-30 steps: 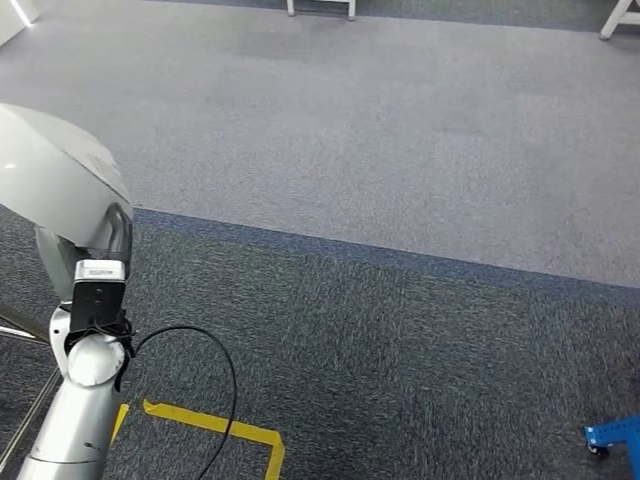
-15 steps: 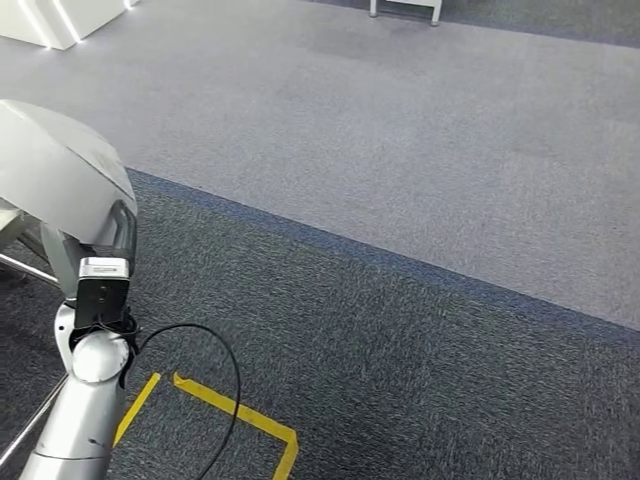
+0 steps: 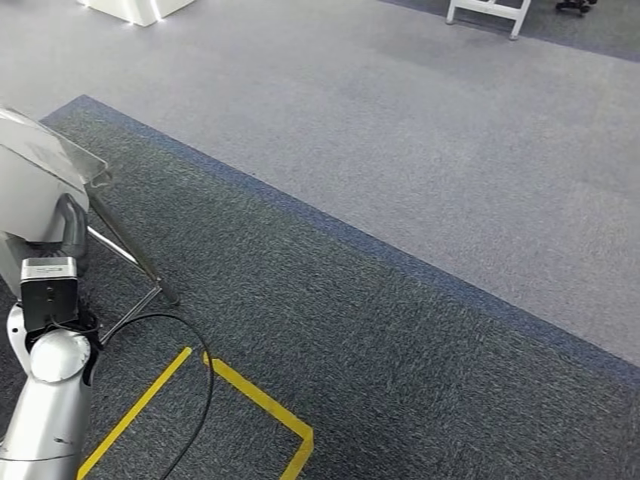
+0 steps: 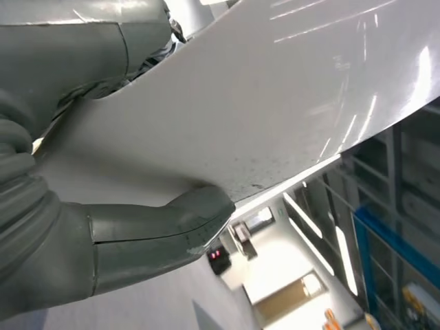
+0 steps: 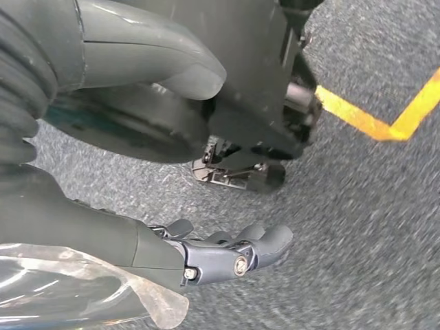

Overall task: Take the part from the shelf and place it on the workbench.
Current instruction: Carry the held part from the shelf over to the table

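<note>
1. Part: large pale grey curved sheet-metal panel [image 4: 269, 103], pinched at its edge by the left robot hand [image 4: 104, 227], thumb beneath and fingers above; seen at the left of the head view over dark grey carpet floor [image 3: 392, 330] with yellow tape lines [image 3: 256, 400].
2. Right robot hand [image 5: 218, 251] hanging low, fingers loosely spread, holding nothing.
3. Risk, as a judgement: edge-only grip, so possible slipping or swinging of the panel while walking.
4. No legible brand, label or writing.
</note>
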{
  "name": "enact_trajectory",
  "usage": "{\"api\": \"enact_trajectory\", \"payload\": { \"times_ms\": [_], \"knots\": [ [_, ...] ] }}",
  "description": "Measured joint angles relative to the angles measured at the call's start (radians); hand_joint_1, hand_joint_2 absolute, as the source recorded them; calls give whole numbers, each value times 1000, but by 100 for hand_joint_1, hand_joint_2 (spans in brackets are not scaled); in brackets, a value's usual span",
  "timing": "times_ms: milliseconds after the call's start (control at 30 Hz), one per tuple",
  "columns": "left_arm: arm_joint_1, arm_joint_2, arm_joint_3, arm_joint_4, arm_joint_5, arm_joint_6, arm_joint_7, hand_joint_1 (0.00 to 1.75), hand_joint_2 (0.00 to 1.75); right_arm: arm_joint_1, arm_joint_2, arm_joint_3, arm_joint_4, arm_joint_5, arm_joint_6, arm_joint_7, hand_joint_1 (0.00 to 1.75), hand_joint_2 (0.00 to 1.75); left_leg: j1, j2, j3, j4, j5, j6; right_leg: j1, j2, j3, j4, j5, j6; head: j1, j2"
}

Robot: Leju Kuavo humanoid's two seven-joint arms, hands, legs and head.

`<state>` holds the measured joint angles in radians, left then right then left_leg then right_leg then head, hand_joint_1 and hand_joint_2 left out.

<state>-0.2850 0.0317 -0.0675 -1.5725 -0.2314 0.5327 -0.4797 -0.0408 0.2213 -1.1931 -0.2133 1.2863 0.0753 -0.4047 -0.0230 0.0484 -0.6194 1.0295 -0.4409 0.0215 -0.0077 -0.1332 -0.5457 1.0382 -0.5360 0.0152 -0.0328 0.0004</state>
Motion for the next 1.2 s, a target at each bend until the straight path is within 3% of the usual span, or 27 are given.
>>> {"api": "enact_trajectory", "payload": {
  "times_ms": [67,133,200,233,300,333,400,433,500,567,633,700,733,800,867,933,1000,1033,1100,1167,1200],
  "knots": [
    [-1,4,5,-5,2,-1,-1,175,175,-5,0,1,0,0,1,0,0,175,9,-24,11,-15,6,7,-1,50,-10,32,-22,9,3,0],
    [-3,4,5,-7,4,-1,-2,175,175,-4,0,1,0,-1,1,0,0,175,14,-47,15,-19,8,13,-3,112,-63,139,-70,13,8,0],
    [1,4,6,-7,6,-1,-2,175,175,0,-1,1,0,-2,1,1,0,175,15,-75,15,-18,7,16,-3,127,-127,241,-96,15,9,0],
    [4,4,6,-7,6,-1,-2,175,175,1,-1,1,0,-2,1,2,0,175,15,-90,16,-17,6,16,-3,130,-143,251,-83,15,10,0],
    [6,4,7,-7,5,-1,-2,175,175,2,-2,1,0,-4,2,3,0,175,17,-121,18,-13,3,13,-5,141,-122,165,-9,14,9,0],
    [7,4,7,-8,4,-1,-2,175,175,2,-2,1,0,-4,2,3,0,175,18,-135,17,-10,0,9,-7,162,-99,105,23,13,9,0],
    [7,5,10,-11,2,0,-2,175,175,0,-3,1,0,-4,1,4,0,175,20,-158,11,0,-4,-1,-12,202,-60,17,51,11,8,0],
    [8,6,11,-13,-2,-1,-1,175,175,-1,-1,1,0,-6,-4,6,0,175,22,-169,7,1,-4,-6,-12,211,-52,6,46,9,8,0],
    [8,5,13,-16,-17,-8,8,175,175,-9,11,0,1,-18,-34,24,0,175,26,-184,2,2,-3,-17,-10,193,-45,0,46,2,9,0],
    [-12,-7,6,-9,-41,-15,23,175,175,-30,35,-2,2,-27,-78,60,0,175,25,-142,-14,32,-20,-29,-12,169,-40,-4,47,-8,2,0],
    [-48,-26,-12,10,-55,-12,32,175,175,-52,56,-2,6,-16,-110,99,0,175,25,-80,-62,130,-67,-41,-12,141,-35,-7,44,-17,-6,0],
    [-68,-40,-32,35,-57,-5,34,175,175,-61,66,3,9,3,-130,140,0,175,31,-61,-115,241,-104,-47,-12,112,-30,-6,39,-21,-7,0],
    [-71,-43,-39,46,-56,-2,35,175,175,-62,67,6,9,8,-138,159,0,175,34,-58,-125,262,-102,-49,-13,99,-27,-6,36,-21,-7,0],
    [-74,-46,-47,60,-54,2,37,175,175,-61,68,9,9,12,-150,188,0,175,39,-47,-96,199,-47,-48,-13,74,-17,-6,28,-18,-7,0],
    [-81,-49,-52,67,-52,5,37,175,175,-61,68,10,10,14,-156,210,0,175,29,2,-38,77,7,-41,-10,52,-7,-7,20,-11,-7,0],
    [-92,-54,-59,72,-48,3,37,175,175,-61,69,12,10,15,-163,232,0,175,16,41,-13,15,13,-28,-4,30,-1,-9,13,-1,-6,0],
    [-99,-58,-66,78,-46,-1,38,175,175,-63,69,13,10,14,-173,256,0,175,11,26,-13,5,6,-15,-1,4,6,-15,7,10,-4,0],
    [-101,-61,-69,81,-45,-2,39,175,175,-65,69,14,10,14,-179,265,0,175,13,12,-11,1,7,-10,-2,5,9,-15,2,16,-3,0],
    [-114,-66,-76,88,-45,-2,42,175,175,-70,69,15,10,14,-190,280,0,175,19,-15,-6,-6,9,2,-5,54,-9,29,-27,25,1,0],
    [-125,-74,-86,97,-44,-2,46,175,175,-71,69,15,10,14,-196,293,0,175,22,-42,-4,-8,8,12,-7,114,-75,149,-79,26,7,0],
    [-126,-76,-91,101,-44,-2,47,175,175,-69,69,15,10,15,-196,299,0,175,22,-57,-3,-8,7,16,-7,125,-114,213,-98,25,9,0]
  ]
}}
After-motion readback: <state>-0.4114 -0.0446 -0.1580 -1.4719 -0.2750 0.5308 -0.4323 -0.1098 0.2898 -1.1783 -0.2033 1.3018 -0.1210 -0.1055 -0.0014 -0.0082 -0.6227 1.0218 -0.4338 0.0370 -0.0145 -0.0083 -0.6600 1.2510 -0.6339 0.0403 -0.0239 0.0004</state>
